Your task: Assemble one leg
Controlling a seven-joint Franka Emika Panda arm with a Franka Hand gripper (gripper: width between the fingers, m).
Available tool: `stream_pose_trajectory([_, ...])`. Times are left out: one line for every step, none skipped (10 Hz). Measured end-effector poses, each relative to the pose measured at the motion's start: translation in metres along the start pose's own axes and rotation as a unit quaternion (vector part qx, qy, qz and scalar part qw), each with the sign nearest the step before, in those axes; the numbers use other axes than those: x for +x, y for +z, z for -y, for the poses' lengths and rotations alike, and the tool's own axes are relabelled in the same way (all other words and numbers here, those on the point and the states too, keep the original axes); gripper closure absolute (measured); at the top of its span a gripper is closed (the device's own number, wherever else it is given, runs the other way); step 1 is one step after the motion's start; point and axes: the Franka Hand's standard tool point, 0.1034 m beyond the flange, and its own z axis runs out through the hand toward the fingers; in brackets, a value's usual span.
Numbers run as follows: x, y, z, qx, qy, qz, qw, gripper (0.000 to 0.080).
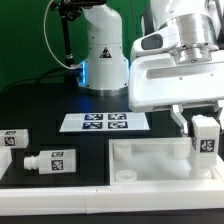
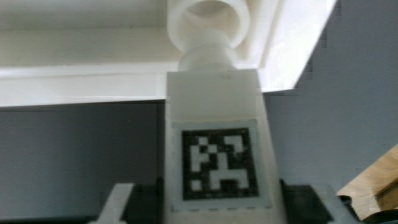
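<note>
My gripper (image 1: 205,128) is shut on a white block-shaped leg (image 1: 205,140) with a black-and-white tag, holding it upright over the far right part of the large white tray-like top (image 1: 150,165). In the wrist view the leg (image 2: 217,125) fills the middle, gripped at its tagged end between my fingers (image 2: 128,205), with its peg end pointing at a round white socket (image 2: 210,25) on the top's rim. Two more legs lie on the black table at the exterior view's left, one with its peg showing (image 1: 50,160) and one further left (image 1: 14,139).
The marker board (image 1: 104,122) lies flat behind the top. A white robot base (image 1: 100,50) stands at the back. A pale wooden-looking edge (image 2: 377,185) shows at the side of the wrist view.
</note>
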Motion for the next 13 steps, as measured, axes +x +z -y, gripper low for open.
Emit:
stream_pose_trajectory([-0.001, 0.0, 0.003, 0.001, -0.001, 0.0, 1.0, 0.0514])
stream_pose_trajectory([-0.001, -0.001, 0.003, 0.001, -0.001, 0.0, 1.0, 0.0514])
stream_pose_trajectory([-0.002, -0.002, 0.003, 0.002, -0.002, 0.001, 1.0, 0.0514])
stream_pose_trajectory([-0.005, -0.004, 0.007, 0.003, -0.004, 0.003, 1.0, 0.0514])
stream_pose_trajectory([-0.007, -0.005, 0.009, 0.004, -0.006, 0.004, 1.0, 0.0514])
stream_pose_trajectory([-0.008, -0.005, 0.009, 0.004, -0.006, 0.004, 1.0, 0.0514])
stream_pose_trajectory([-0.009, -0.006, 0.009, 0.004, -0.007, 0.003, 1.0, 0.0514])
stream_pose_trajectory([-0.009, -0.006, 0.008, 0.004, -0.007, 0.003, 1.0, 0.0514])
stream_pose_trajectory([-0.009, -0.006, 0.005, 0.002, -0.008, 0.003, 1.0, 0.0514])
stream_pose_trajectory([-0.009, -0.006, 0.003, 0.001, -0.008, 0.004, 1.0, 0.0514])
stream_pose_trajectory([-0.011, -0.005, 0.002, 0.001, -0.008, 0.008, 1.0, 0.0514])
stream_pose_trajectory([-0.014, -0.003, 0.002, 0.0, -0.008, 0.011, 1.0, 0.0514])
stream_pose_trajectory([-0.018, 0.0, 0.001, -0.001, -0.008, 0.014, 1.0, 0.0514])
